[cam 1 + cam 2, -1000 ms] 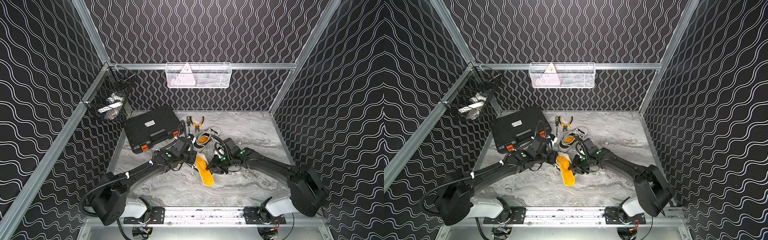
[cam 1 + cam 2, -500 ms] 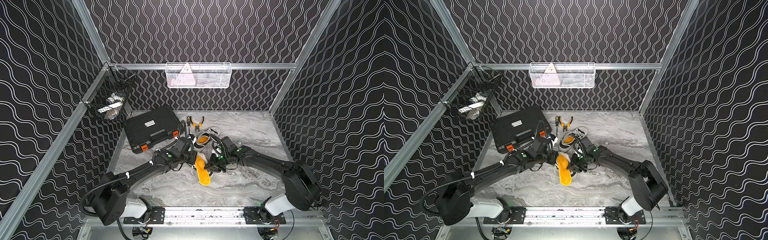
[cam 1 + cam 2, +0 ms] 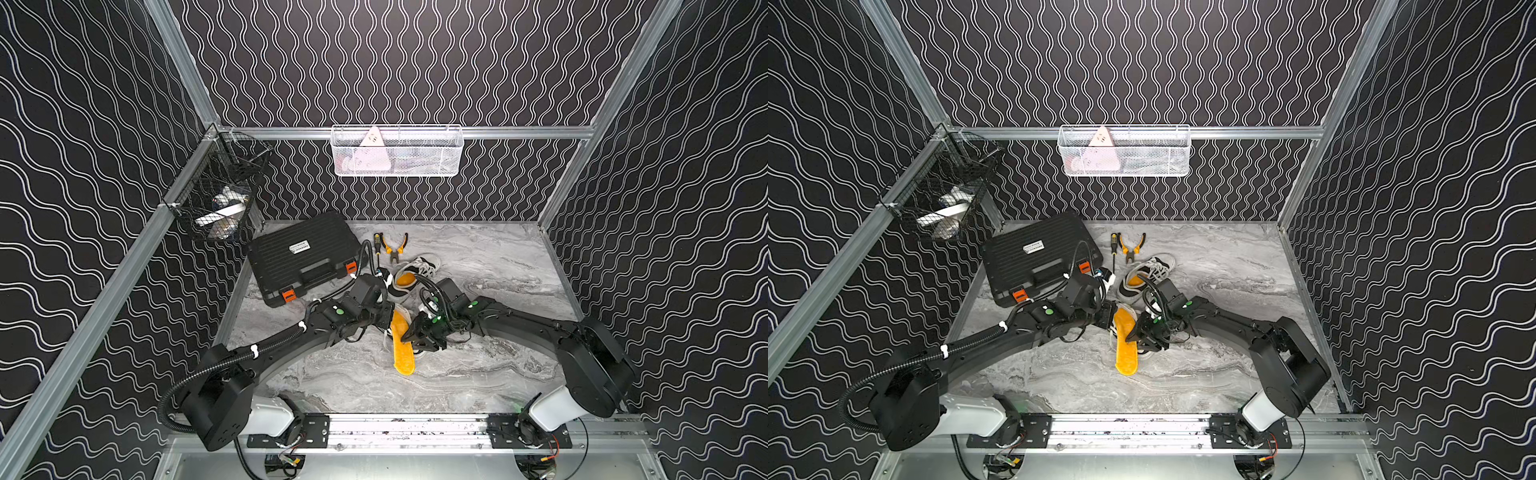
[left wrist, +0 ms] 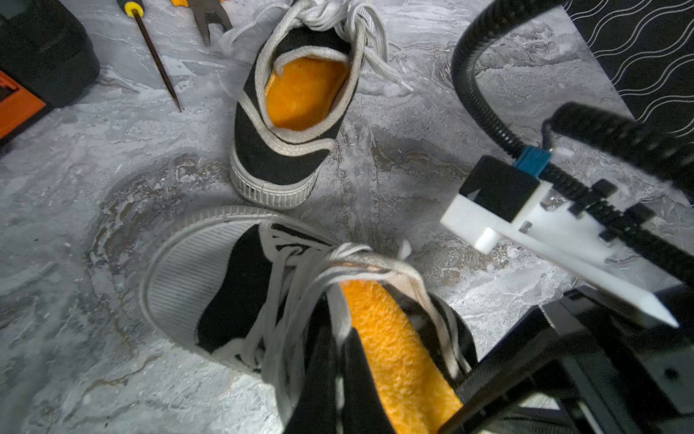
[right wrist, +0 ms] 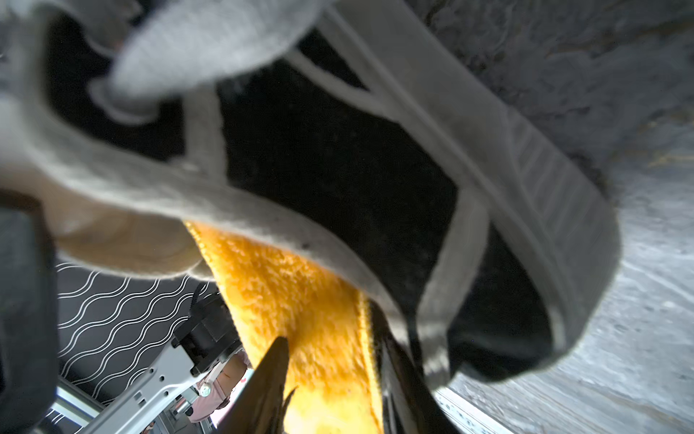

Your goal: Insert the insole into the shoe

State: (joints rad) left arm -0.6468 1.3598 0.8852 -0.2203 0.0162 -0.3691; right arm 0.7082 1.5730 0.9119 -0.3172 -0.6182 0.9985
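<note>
No wording can be read. A white label (image 3: 300,248) sits on the lid of the black tool case (image 3: 316,266), its print too small to make out. A pale triangular card (image 3: 371,151) in the white wire basket (image 3: 440,166) shows only tiny, unreadable marks.

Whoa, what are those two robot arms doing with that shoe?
They're fitting a fuzzy orange insole into a black-and-white shoe. The left gripper is pinched shut on the shoe by its opening. The right gripper is at the insole, jaws apart; whether it grips, I can't tell. The insole is only partly in, one end sticking out. The second shoe behind already has one.
</note>
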